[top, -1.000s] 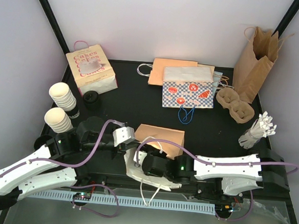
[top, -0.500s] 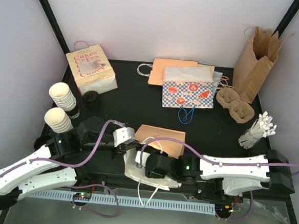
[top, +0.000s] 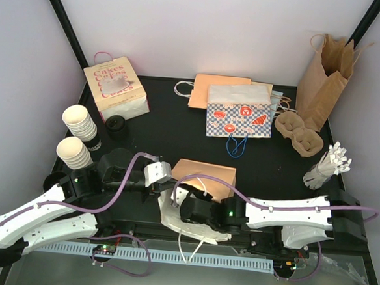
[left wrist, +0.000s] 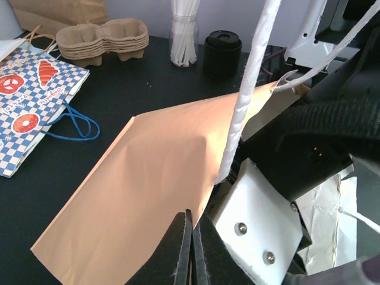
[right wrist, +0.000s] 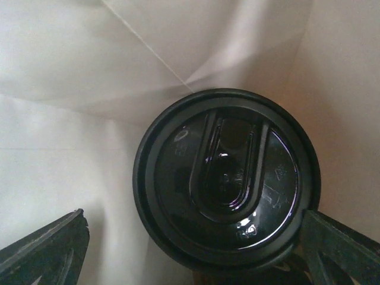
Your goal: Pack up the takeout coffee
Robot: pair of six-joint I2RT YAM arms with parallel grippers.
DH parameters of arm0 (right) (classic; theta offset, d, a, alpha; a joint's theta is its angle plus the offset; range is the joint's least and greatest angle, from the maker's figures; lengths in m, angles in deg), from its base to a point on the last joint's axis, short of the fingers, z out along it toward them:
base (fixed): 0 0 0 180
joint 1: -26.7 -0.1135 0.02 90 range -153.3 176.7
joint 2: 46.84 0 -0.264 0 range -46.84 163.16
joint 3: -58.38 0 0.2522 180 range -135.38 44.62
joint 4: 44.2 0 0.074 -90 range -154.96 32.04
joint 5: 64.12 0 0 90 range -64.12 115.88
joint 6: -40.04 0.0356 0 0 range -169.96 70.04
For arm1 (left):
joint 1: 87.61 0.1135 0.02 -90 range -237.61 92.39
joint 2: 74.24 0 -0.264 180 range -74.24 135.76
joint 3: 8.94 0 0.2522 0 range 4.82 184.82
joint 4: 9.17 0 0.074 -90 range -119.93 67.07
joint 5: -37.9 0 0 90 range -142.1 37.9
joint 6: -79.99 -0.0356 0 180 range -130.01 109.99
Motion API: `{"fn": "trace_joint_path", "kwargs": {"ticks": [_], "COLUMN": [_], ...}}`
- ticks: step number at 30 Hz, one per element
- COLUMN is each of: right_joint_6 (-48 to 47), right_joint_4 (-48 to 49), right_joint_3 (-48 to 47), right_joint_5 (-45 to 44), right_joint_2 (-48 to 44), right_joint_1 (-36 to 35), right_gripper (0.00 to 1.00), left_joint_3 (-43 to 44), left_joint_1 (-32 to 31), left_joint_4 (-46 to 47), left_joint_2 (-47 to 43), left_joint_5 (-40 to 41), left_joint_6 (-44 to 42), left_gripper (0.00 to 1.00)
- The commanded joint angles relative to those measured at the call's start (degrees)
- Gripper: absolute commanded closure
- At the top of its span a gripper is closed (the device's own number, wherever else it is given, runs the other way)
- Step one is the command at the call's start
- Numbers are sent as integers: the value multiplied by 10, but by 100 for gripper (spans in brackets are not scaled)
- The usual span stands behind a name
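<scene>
- The takeout coffee (right wrist: 225,178) sits inside the paper bag (top: 204,173) at the near middle of the table (top: 165,128). From the right wrist I see only its round black lid, with the bag's white inner walls close around it.
- The right claw (right wrist: 193,217) reaches into the bag's mouth and is spread wide to either side of the lid, holding nothing. One of its fingers (right wrist: 47,249) stands clear of the lid. The other sits right at the lid's rim, and I cannot tell whether it touches.
- The left claw (left wrist: 190,237) is pinched tight on the bag's peach-coloured edge, just beside the right arm's wrist.
- The bag is peach outside and white inside, and it is crumpled where the right arm goes in. A white twisted cord handle (left wrist: 249,89) rises from it past the left wrist camera.
- Farther back in the middle, a blue-and-white checked bag (top: 239,116) with red pictures and blue handles lies on some flat paper bags (top: 217,86).
- At the back left stands a cake box (top: 115,88) with pink lettering, and a stack of black lids (top: 117,125) sits just in front of it. Two stacks of lidless cups (top: 77,121) sit by the left edge.
- At the back right a tall brown bag (top: 325,77) stands upright with a pulp cup carrier (top: 298,134) beside it. A bundle of white straws (top: 328,166) stands nearer, by the right edge.
</scene>
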Motion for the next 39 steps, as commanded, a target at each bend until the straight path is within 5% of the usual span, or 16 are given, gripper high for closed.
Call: {"fn": "trace_joint_path", "kwargs": {"ticks": [1, 16, 25, 39], "right_joint_6": [34, 32, 20, -42], "right_joint_4": [20, 55, 41, 58], "right_joint_3": [-15, -37, -37, -2], "right_joint_5": [-61, -89, -71, -58], "right_joint_2": [21, 74, 77, 47], "right_joint_1": [5, 5, 6, 5], "right_gripper": [1, 0, 17, 21], "left_joint_3": [9, 7, 9, 12], "left_joint_1": [-6, -7, -7, -7], "left_joint_4": [31, 39, 41, 40], "left_joint_2": [-5, 1, 2, 2], "left_joint_5": [-31, -35, -35, -29], "left_joint_6": [9, 12, 13, 18], "left_gripper": [98, 98, 98, 98]}}
